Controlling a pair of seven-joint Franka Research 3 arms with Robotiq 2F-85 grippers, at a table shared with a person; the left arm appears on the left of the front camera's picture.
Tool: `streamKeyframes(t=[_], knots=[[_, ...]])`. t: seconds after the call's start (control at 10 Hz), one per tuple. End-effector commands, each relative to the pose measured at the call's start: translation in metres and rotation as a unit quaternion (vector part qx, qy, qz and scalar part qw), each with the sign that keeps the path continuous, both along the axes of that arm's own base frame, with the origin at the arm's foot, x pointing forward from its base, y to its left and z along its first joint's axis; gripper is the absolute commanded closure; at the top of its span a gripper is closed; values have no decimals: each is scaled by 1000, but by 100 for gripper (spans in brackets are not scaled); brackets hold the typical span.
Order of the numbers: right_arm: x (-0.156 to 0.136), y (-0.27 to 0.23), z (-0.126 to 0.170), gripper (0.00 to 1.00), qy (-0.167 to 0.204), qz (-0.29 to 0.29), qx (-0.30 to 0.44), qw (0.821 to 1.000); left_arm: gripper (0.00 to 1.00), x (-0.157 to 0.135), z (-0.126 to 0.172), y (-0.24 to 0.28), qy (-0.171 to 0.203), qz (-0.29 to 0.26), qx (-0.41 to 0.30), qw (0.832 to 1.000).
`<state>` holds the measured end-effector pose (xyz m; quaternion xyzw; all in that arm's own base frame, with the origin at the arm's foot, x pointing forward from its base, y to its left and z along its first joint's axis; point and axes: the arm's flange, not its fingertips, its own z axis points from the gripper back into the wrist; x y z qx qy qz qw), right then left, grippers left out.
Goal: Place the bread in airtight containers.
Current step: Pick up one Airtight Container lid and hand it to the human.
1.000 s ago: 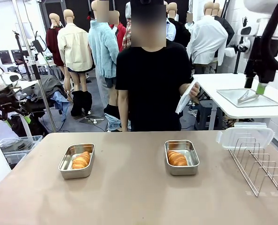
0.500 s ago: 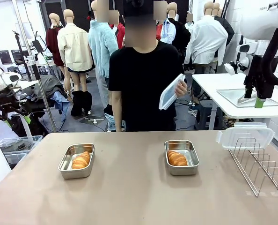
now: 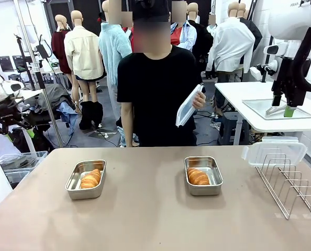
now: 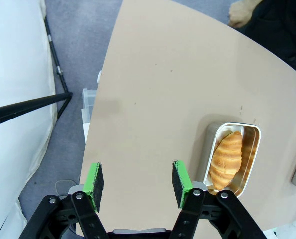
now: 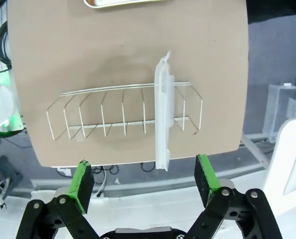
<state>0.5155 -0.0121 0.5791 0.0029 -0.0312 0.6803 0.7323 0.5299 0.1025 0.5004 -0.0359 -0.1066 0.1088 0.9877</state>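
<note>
Two steel tubs sit open on the tabletop (image 3: 145, 219), well apart: the left tub (image 3: 86, 179) and the right tub (image 3: 203, 175), each with its long side running away toward the person. There are two rolls, one in each tub. The left roll (image 3: 90, 179) lies nearly along its tub, slanting from near-left to far-right, and the right roll (image 3: 198, 177) lies across its tub from far-left to near-right. There are two lids, both off the tubs. The held lid (image 3: 187, 107) is tilted on edge in the person's hand (image 3: 199, 99) beyond the far side. The racked lid (image 3: 275, 151) stands on edge in a slot near one end of the single wire rack (image 3: 294, 191) at the right. From the right wrist that lid shows edge-on as a thin white strip, and a tub rim is cut off at the top. From the left wrist a second tub is clipped at the right border. The left pincer (image 4: 138, 177) hangs above the tabletop's edge, spread and empty. The right pincer (image 5: 144, 174) is spread wide above the rack, pinching nothing.
</note>
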Motion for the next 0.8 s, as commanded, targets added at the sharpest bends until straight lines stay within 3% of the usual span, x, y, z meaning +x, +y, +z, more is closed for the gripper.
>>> streamKeyframes(t=[0.0,0.7], knots=[[0,-1,1,0,6,6,-3,1000,28,-1,2,0,-1,5,9,1000],[0,-1,1,0,6,6,-3,1000,28,-1,2,0,-1,5,9,1000]])
